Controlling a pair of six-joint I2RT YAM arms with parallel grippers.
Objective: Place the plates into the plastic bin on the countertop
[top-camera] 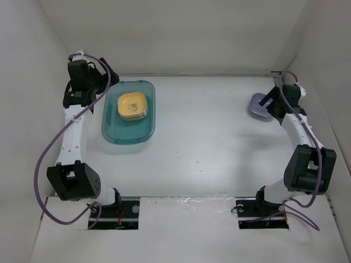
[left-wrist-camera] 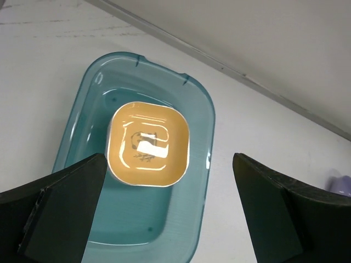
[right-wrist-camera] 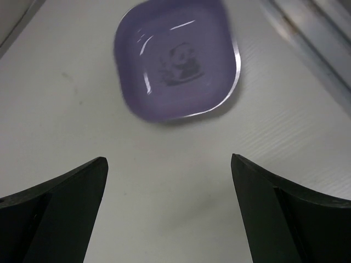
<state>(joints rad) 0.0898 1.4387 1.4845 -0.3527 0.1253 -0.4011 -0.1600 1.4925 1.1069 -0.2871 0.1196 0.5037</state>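
Orange plate [left-wrist-camera: 148, 143], lavender plate [right-wrist-camera: 176, 59], each with a centre drawing

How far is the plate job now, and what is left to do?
Done: a yellow-orange plate, apparently atop others, sits in the teal bin. In hand: nothing; the left claw is open above the bin, the right claw open just short of the lavender plate. Left: that lavender plate, lying on the countertop.
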